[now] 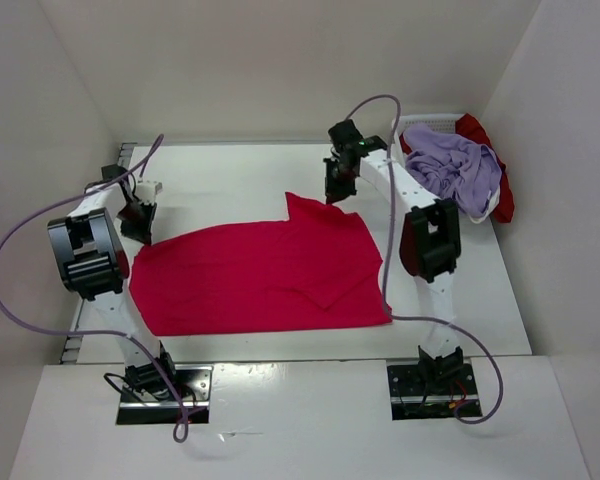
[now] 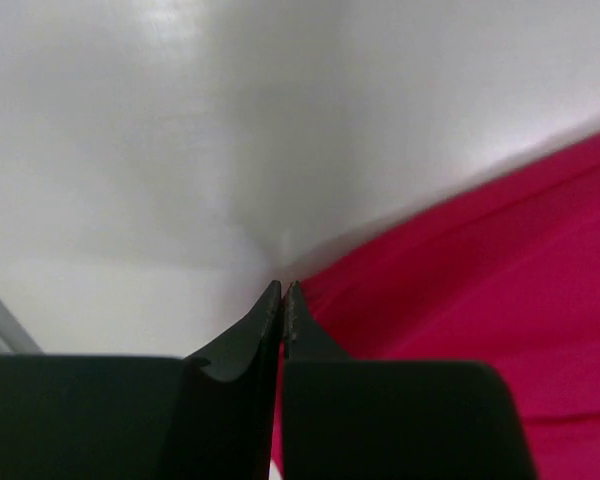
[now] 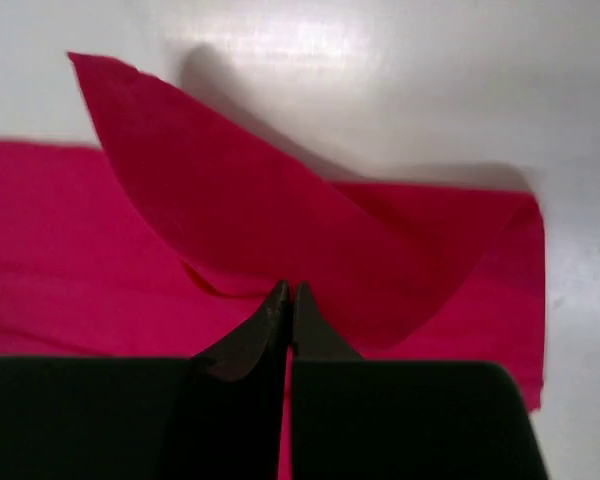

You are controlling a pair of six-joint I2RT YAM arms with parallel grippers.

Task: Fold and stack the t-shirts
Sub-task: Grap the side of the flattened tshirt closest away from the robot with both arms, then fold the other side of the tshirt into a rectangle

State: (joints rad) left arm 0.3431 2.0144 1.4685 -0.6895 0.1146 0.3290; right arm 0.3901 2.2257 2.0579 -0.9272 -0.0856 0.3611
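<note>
The magenta-pink shirt [image 1: 260, 275] lies spread out almost flat on the white table [image 1: 230, 170], reaching from one pincer across to the other; the table is smooth and glossy, with plain white walls [image 1: 280, 60] on the far side and both flanks. The left pincer [image 1: 137, 228] is down at the shirt's far left corner, so the cloth runs away from it to its right and towards the arm bases; its fingers are pressed together on the shirt's edge, and in the left wrist view a sliver of pink shows between them, with bare table beyond the tips. The right pincer [image 1: 337, 192] sits at the shirt's far edge, right of the middle; its fingers are together and clamped on the cloth; a flap of the shirt rises from the flat part up to its tips, and the flap's pointed corner lies just to the left of the pincer in the overhead view. In front of the right pincer, towards the bases, a shallow diagonal crease crosses the shirt. Beyond and to the right of the right pincer, well apart from the pink shirt, a white lattice basket [image 1: 435, 120] stands in the table's far right corner; the lavender shirt [image 1: 450, 165] is heaped in it and spills over its near side, and the dark red shirt [image 1: 475, 128] is bunched beneath and behind the lavender one.
</note>
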